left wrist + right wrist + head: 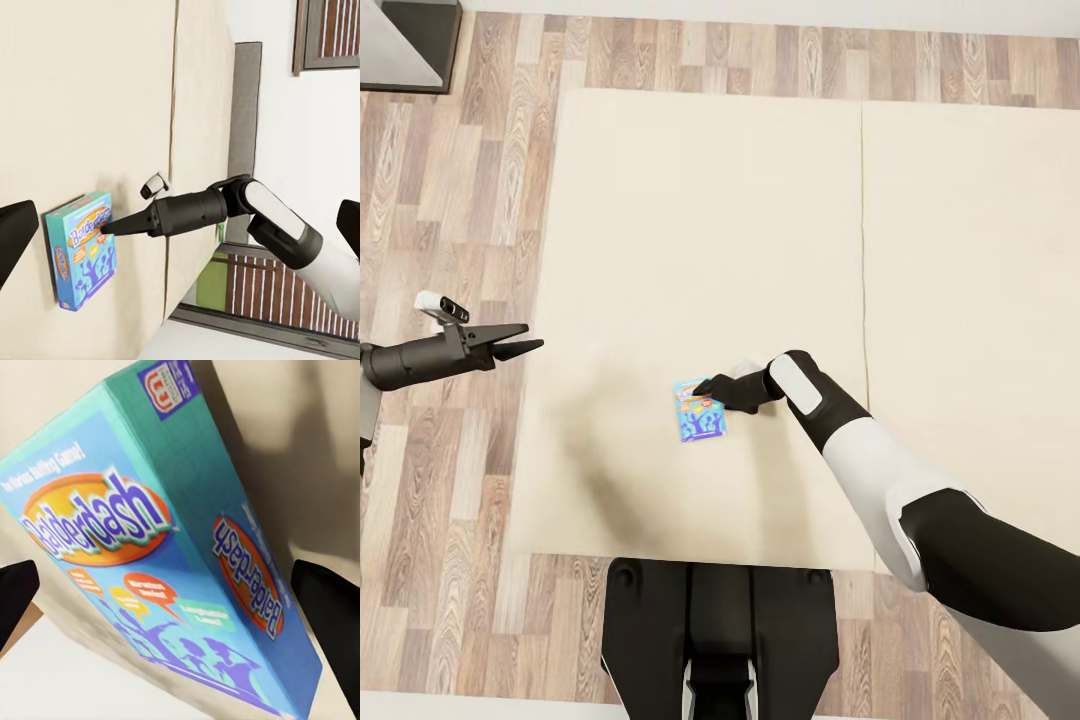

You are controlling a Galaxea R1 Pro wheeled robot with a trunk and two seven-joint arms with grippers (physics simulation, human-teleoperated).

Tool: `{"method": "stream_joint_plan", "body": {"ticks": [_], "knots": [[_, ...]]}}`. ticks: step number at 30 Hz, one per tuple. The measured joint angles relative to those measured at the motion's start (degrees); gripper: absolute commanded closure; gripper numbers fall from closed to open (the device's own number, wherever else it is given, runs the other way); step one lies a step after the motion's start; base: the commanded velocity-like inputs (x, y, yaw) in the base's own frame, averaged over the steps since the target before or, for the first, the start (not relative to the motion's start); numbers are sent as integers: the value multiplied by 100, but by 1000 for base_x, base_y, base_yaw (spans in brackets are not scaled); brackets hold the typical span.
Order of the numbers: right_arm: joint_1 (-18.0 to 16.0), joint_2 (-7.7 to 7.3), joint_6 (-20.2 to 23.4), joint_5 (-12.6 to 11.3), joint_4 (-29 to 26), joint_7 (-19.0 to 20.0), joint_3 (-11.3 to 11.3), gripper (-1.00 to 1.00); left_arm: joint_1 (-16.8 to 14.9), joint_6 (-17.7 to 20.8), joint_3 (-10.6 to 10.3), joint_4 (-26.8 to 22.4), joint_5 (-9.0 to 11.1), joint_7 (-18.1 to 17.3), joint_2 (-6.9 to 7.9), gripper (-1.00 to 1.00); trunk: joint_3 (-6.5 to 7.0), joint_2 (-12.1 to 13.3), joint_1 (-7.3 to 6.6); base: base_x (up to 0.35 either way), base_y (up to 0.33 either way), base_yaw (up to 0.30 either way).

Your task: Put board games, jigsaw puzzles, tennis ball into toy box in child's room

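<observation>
Your right claw (705,387) sits at the game (699,411), fingers closed on either side of it, gripping it. The game is a small flat teal-blue box lettered "Balderdash" in an orange oval, held above the bed (710,220) near its front edge. Left claw (532,337): wide open, empty.

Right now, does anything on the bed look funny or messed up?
Nothing looks broken or spilled. The small blue board game is held above the cream bed, turned a little crooked to the bed's edges. The right gripper grips it; the left gripper hangs open beside the bed.
</observation>
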Motion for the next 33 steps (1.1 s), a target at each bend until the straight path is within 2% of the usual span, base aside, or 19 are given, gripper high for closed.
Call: {"method": "stream_joint_plan", "body": {"ticks": [19,33], "knots": [[7,0,13,59,1,-19,7,-100,2,-5,1,6,0,0,1,-100,0,-2,-1,0,18,0],[9,0,19,15,-1,-16,11,-100,2,3,8,8,0,0,9,-100,0,-1,-1,0,37,0]]}}
